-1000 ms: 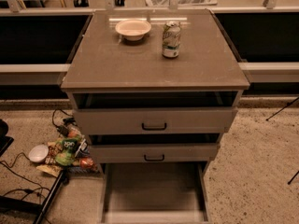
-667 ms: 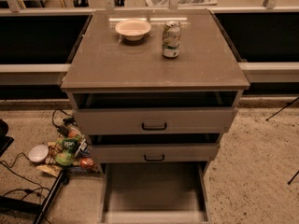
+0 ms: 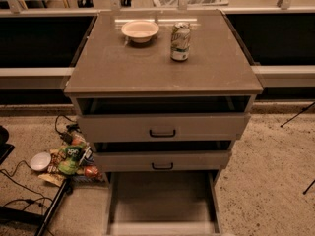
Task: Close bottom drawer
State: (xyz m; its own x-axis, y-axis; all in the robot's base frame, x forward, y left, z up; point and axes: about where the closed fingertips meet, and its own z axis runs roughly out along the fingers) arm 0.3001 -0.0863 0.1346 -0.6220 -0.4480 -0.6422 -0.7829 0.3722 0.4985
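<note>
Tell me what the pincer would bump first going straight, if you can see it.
The pincer is out of view, so I cannot tell its line. The open bottom drawer lies nearest the camera.

Nothing readable; can [image 3: 180, 42] label illegible (gripper out of view)

My gripper is outside the camera view. Before me stands the cabinet [image 3: 147, 73]. On its top, toward the far edge, a bowl [image 3: 140, 30] sits left of a can [image 3: 180, 42], near it but apart. Below, three drawers step out toward me: the top drawer [image 3: 162, 127], the middle drawer [image 3: 162, 160] under it, and the bottom drawer [image 3: 162, 200] lowest and pulled nearest. On the floor left of the cabinet lies a pile of packets [image 3: 71, 159], with a small dish [image 3: 40, 161] further left.
</note>
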